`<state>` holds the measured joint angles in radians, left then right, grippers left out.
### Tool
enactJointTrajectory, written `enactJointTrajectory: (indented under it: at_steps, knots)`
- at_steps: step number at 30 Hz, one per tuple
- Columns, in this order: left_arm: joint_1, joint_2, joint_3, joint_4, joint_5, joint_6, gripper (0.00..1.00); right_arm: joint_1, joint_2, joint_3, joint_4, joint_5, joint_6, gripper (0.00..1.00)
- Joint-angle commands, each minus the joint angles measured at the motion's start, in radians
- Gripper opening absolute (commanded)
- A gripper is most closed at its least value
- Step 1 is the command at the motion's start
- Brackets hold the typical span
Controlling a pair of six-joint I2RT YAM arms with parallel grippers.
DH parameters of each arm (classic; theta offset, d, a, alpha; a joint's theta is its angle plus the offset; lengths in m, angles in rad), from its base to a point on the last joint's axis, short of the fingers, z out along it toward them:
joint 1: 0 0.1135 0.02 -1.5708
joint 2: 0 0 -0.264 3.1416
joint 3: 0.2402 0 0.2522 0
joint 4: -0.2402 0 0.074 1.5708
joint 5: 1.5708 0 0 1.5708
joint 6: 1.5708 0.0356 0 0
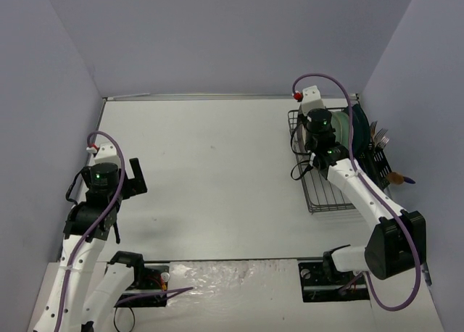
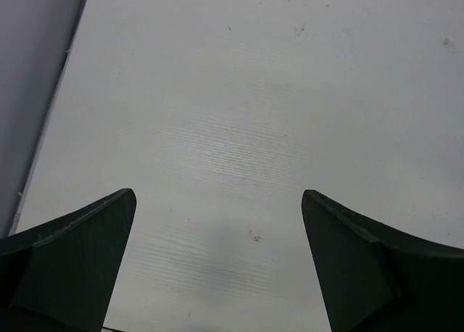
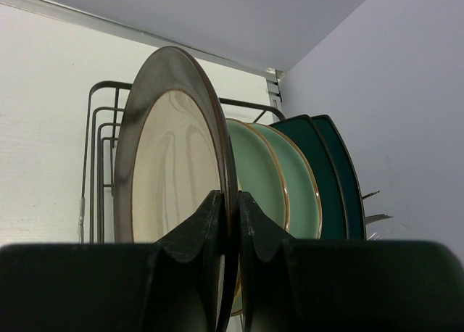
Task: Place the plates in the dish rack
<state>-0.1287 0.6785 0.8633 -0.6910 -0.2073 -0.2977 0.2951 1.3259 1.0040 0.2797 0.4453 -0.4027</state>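
My right gripper is shut on the rim of the cream plate with a grey-brown rim, held upright on edge over the dark wire dish rack. Behind it in the rack stand two pale mint-green plates and two dark teal plates. From above, the right gripper hides most of the plates; a green and teal edge shows. The cream plate is visible in the right wrist view. My left gripper is open and empty over bare table; it also shows in the top view.
Cutlery stands in the rack's side holder by the right wall. The grey walls close in on the left, back and right. The white table lies between the arms.
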Motion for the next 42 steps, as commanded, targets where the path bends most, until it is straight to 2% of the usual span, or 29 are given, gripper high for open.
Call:
enactJointTrajectory:
  at_steps: [1,8,18,32,42]
  knots:
    - [0.006,0.004,0.016,0.053,-0.014,0.017,0.97,-0.011,-0.036,0.032,0.244,0.058,-0.065,0.00]
    - [0.008,0.005,0.015,0.053,-0.015,0.017,0.97,-0.010,-0.073,0.070,0.243,0.030,-0.077,0.00]
    - [0.009,0.007,0.013,0.054,-0.015,0.019,0.97,-0.010,-0.077,0.007,0.276,0.003,-0.057,0.00]
    - [0.015,0.007,0.011,0.054,-0.017,0.019,0.97,-0.010,-0.140,0.094,0.284,-0.007,-0.130,0.00]
    - [0.015,0.003,0.010,0.053,-0.015,0.020,0.97,-0.013,-0.102,0.017,0.320,0.009,-0.127,0.00]
